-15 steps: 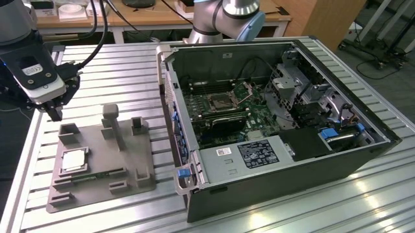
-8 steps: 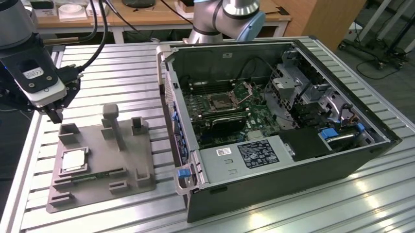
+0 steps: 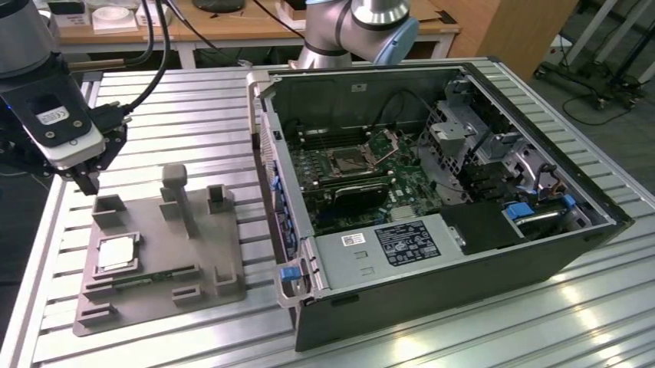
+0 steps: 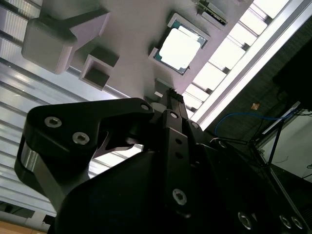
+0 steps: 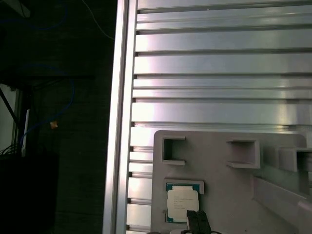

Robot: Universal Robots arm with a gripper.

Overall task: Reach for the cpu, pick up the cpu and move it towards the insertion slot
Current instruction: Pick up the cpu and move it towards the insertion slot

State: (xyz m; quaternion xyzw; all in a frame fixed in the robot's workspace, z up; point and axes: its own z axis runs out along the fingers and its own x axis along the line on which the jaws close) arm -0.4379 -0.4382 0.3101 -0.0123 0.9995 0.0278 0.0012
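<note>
The cpu is a small silvery square lying flat in a recess of the grey plastic fixture, at the exterior view's left. Both wrist views show the cpu too. My gripper hangs above the fixture's far left corner, apart from the chip, its fingers shut on nothing. In the first wrist view the gripper tips sit just beside the chip's edge. The insertion slot is a silver-framed socket with a dark centre on the motherboard inside the open case, its frame hinged up.
The open computer case lies on the slotted aluminium table. The fixture has upright posts and holds a green memory stick. The table's edge runs close to the fixture. The arm's base stands behind the case.
</note>
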